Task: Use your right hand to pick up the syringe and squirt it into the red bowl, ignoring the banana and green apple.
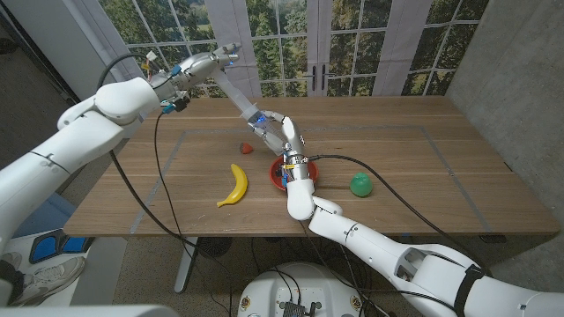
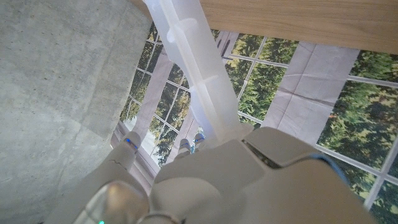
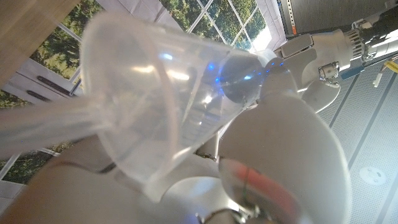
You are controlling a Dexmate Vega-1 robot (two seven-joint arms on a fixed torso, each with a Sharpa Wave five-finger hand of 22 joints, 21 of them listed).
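While only my right hand grips the syringe point(image 1: 236, 91), it hangs tilted over the table point(image 1: 423, 167).
R hand point(image 1: 280, 136) fingers wrap its lower end above red bowl point(image 1: 278, 179); L hand point(image 1: 204, 63) is open near upper end. Banana point(image 1: 234, 186) left of bowl, green apple point(image 1: 359, 184) right.

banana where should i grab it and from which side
Grip the banana at its thick middle, coming straight down from above, fingers closing across its narrow width: it lies flat on the table, curving lengthwise, with bare wood on both sides.
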